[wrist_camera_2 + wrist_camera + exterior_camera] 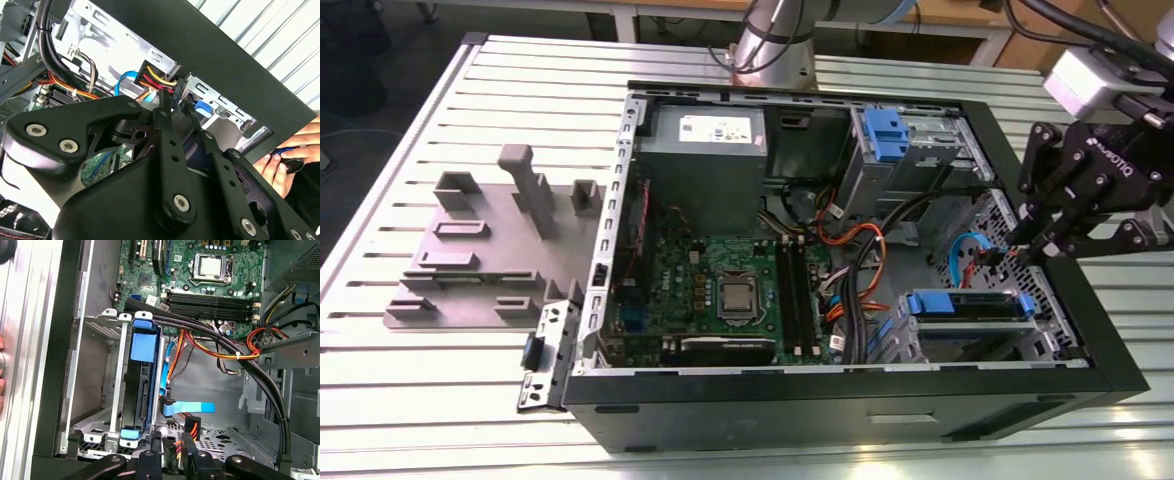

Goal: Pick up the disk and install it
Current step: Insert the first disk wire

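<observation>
Second wrist view first: the gripper (176, 102) linkage sits right up against the lens. Past it, the fingers (162, 112) look still part open around the power connector (159, 80) with its yellow, red and black wires, though the linkage hides any actual contact. A person's hand (287, 160) pokes in just outside the computer case (240, 65), cut off by the picture edge.

First wrist view: the gripper (172, 445) is nearest again, with the wire bundle running between its fingers. The disk (142, 390) is already seated edge-on in its blue carrier inside the drive cage (95, 385). A blue data cable (187, 407) hangs loose just beside it. So I'd say the slotting-in is done and we're on the cabling part. Any next move calls for getting the plug square to the disk's socket, which I can't make out from here.

Exterior view: the gripper (1014, 255) hangs over the case wall (854, 410) on the exterior view's right. The disk (970, 308) sits in the cage near it, below. The case sits on the slatted bench (440, 400).
</observation>
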Controlling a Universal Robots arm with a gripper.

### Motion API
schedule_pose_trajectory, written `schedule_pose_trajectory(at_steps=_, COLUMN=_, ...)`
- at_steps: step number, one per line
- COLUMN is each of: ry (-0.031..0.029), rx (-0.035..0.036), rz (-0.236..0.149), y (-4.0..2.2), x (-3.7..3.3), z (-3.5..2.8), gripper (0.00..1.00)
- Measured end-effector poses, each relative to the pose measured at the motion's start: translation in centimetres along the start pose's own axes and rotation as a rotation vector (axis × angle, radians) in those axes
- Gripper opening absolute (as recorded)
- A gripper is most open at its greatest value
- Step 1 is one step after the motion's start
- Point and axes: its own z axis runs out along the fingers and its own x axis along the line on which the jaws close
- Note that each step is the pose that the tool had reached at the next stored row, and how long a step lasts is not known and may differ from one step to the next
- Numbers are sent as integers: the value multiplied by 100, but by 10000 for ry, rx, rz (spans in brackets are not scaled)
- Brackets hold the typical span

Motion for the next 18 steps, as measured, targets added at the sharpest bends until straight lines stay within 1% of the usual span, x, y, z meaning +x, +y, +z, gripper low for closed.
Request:
schedule_pose_trajectory(at_steps=4, ry=31, rx=-1, rz=-30, y=-8, x=-10, z=13, gripper=30)
schedule_pose_trajectory(at_steps=8, ry=84, rx=-4, rz=-49, y=-14, x=-13, z=27, gripper=30)
schedule_pose_trajectory(at_steps=11, ry=104, rx=-6, rz=-48, y=-14, x=-13, z=28, gripper=30)
schedule_pose_trajectory(at_steps=16, ry=113, rx=-7, rz=-48, y=-14, x=-13, z=28, gripper=30)
schedule_pose_trajectory(at_steps=18, ry=116, rx=-8, rz=-48, y=-14, x=-13, z=28, gripper=28)
